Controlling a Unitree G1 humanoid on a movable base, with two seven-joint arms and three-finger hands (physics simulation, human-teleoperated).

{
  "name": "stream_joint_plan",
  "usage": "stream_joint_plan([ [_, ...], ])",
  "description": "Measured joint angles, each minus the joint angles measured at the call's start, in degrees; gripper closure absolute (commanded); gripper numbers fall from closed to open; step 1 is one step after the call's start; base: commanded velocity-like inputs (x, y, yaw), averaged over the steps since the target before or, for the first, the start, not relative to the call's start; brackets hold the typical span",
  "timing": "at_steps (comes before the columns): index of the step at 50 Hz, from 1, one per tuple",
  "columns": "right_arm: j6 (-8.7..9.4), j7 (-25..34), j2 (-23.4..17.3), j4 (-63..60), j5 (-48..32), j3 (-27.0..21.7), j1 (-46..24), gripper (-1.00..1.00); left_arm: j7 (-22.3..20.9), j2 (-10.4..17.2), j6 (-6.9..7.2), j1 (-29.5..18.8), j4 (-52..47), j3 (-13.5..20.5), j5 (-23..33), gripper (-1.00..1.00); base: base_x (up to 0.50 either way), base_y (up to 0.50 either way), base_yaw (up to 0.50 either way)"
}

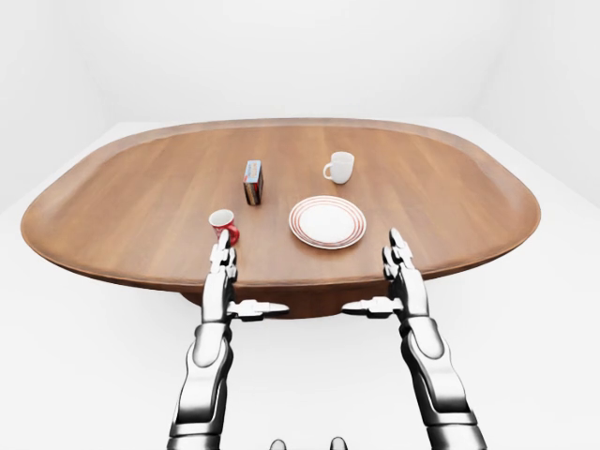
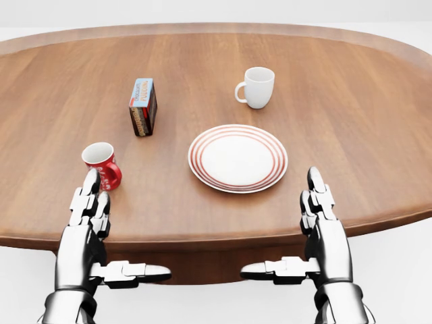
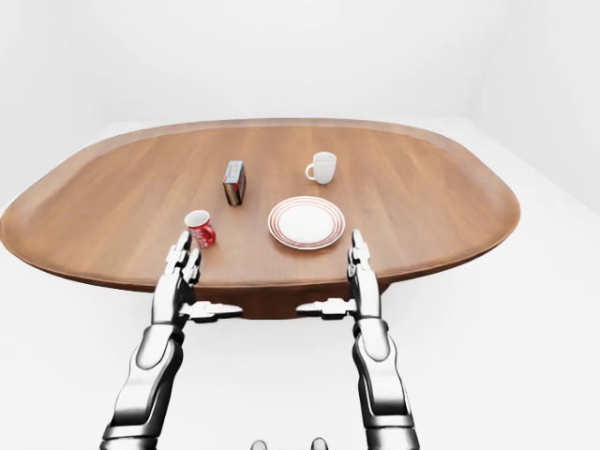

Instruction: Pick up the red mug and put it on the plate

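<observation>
The red mug stands upright on the wooden table, at the left of the head view. A white plate with red rings lies to its right, with nothing on it. My left hand is open, fingers stretched flat, its fingertips just below the mug and close to it. My right hand is open too, below and right of the plate near the table's edge. Both thumbs point inward.
A white mug stands above the plate. A small upright box sits above the red mug. The table's near edge runs under both hands.
</observation>
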Motion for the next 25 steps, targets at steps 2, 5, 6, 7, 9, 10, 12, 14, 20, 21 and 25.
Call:
stream_joint_plan([
  [2,0.25,0.02,-0.18,-0.07,0.30,-0.44,-0.14,-1.00,-0.01,0.15,0.00,-0.23,-0.18,0.45,-0.37,-1.00,0.00,0.00,0.00],
  [5,0.56,0.04,-0.37,-0.12,0.65,-0.91,-0.25,-1.00,0.00,0.35,-0.02,-0.55,-0.29,0.98,-0.89,-1.00,0.00,0.00,0.00],
  [6,0.66,0.05,-0.43,-0.14,0.74,-1.02,-0.31,-1.00,0.02,0.40,-0.01,-0.63,-0.34,1.13,-1.05,-1.00,0.00,0.00,0.00],
  [7,0.77,0.07,-0.49,-0.16,0.83,-1.12,-0.38,-1.00,0.03,0.45,0.01,-0.71,-0.39,1.25,-1.19,-1.00,0.00,0.00,0.00],
  [9,1.10,0.13,-0.60,-0.33,1.02,-1.31,-0.55,-1.00,0.00,0.56,0.14,-0.83,-0.65,1.44,-1.44,-1.00,0.00,0.00,0.00],
  [10,1.52,0.14,-0.66,-0.79,1.14,-1.40,-0.65,-1.00,-0.04,0.66,0.49,-0.90,-1.29,1.49,-1.53,-1.00,0.00,0.00,0.00],
  [12,3.13,0.10,-0.78,-2.85,1.57,-1.62,-1.00,-1.00,-0.12,0.91,2.35,-1.33,-4.03,1.76,-1.97,-1.00,0.00,0.00,0.00],
  [14,4.23,0.05,-0.99,-6.39,2.40,-1.94,-1.88,-1.00,0.17,1.30,5.56,-2.88,-8.29,2.48,-3.05,-1.00,0.00,0.00,0.00],
  [20,4.23,-0.80,-1.89,-17.22,5.92,-3.29,-6.86,-1.00,3.10,3.51,5.56,-10.00,-19.94,5.58,-7.82,-1.00,0.00,0.00,0.00],
  [21,4.23,-0.96,-2.07,-18.52,6.41,-3.44,-7.61,-1.00,3.64,3.87,5.56,-10.95,-21.28,5.96,-8.53,-1.00,0.00,0.00,0.00],
  [25,4.23,-1.29,-2.62,-22.47,7.93,-3.81,-9.53,-1.00,5.38,5.08,5.56,-13.70,-25.49,7.02,-10.85,-1.00,0.00,0.00,0.00],
])
